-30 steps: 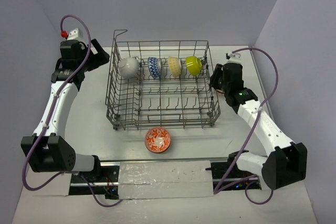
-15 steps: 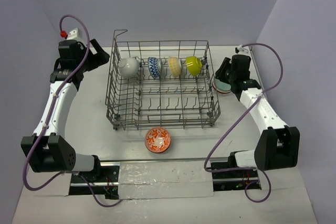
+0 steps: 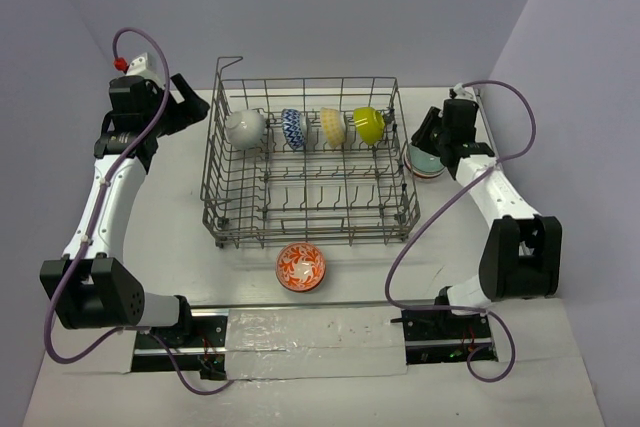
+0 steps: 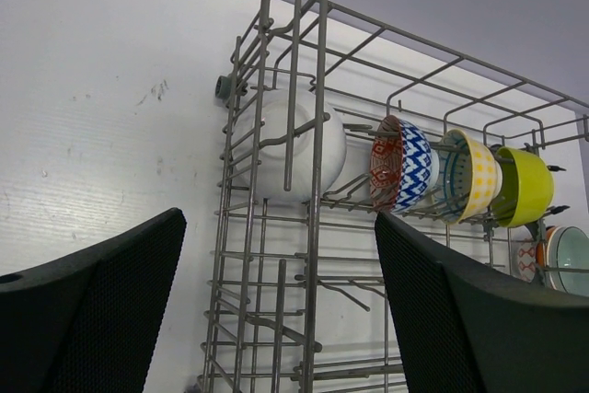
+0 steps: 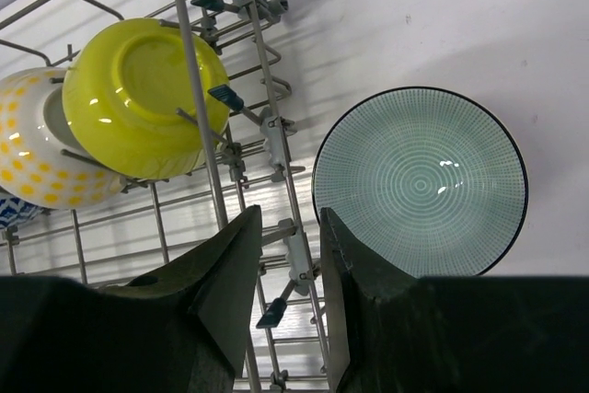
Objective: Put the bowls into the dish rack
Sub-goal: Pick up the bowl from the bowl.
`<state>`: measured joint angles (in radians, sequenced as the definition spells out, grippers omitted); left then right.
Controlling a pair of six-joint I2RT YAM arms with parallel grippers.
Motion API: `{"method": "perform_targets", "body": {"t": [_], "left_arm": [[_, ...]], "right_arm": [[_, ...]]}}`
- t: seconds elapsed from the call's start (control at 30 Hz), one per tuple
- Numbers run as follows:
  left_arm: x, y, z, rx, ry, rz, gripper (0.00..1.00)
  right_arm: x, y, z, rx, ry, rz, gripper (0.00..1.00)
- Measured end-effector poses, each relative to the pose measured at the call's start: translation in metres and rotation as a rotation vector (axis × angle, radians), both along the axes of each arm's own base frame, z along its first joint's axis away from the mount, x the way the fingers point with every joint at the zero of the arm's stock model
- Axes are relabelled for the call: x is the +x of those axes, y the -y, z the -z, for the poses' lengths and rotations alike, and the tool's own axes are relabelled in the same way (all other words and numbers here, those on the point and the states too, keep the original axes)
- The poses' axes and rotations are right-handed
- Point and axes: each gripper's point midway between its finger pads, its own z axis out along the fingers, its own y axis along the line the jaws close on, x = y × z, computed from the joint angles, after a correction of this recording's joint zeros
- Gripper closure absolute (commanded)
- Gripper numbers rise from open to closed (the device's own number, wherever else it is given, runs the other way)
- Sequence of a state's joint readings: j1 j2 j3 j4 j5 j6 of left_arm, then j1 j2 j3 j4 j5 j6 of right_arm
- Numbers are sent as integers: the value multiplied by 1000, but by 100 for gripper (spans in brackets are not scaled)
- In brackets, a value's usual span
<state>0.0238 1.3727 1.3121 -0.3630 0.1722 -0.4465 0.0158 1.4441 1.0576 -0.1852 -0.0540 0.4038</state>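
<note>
dish rack [image 3: 310, 234] in middle of table. in far row, on edge between tines: white bowl [image 3: 244, 128], blue patterned bowl [image 3: 293, 129], pale yellow bowl [image 3: 332, 126], lime bowl [image 3: 368, 125]. on table just before near wall of rack: red-white bowl [image 3: 301, 267]. just right of rack (outside it): grey-green bowl [image 5: 420, 181], topmost of small stack [image 3: 430, 174]. left gripper [image 4: 279, 255] by far left corner of rack: jaws spread wide, nothing between. right gripper [image 5: 290, 220] near grey-green bowl: only narrow gap between jaws, nothing gripped.

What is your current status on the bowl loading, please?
Left end effector open, empty. Right end effector slightly open by teal bowl, dish rack wall close beside. Four bowls racked; red bowl on table.
</note>
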Motion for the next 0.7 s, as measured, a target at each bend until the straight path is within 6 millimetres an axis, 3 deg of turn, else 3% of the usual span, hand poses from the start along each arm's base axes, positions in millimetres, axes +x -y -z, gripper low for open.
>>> {"method": "perform_targets", "body": {"t": [0.7], "left_arm": [[-1,6,-1,-16,2,35,11]], "right_arm": [[21,-2,30,8,-69,-10,62]]}}
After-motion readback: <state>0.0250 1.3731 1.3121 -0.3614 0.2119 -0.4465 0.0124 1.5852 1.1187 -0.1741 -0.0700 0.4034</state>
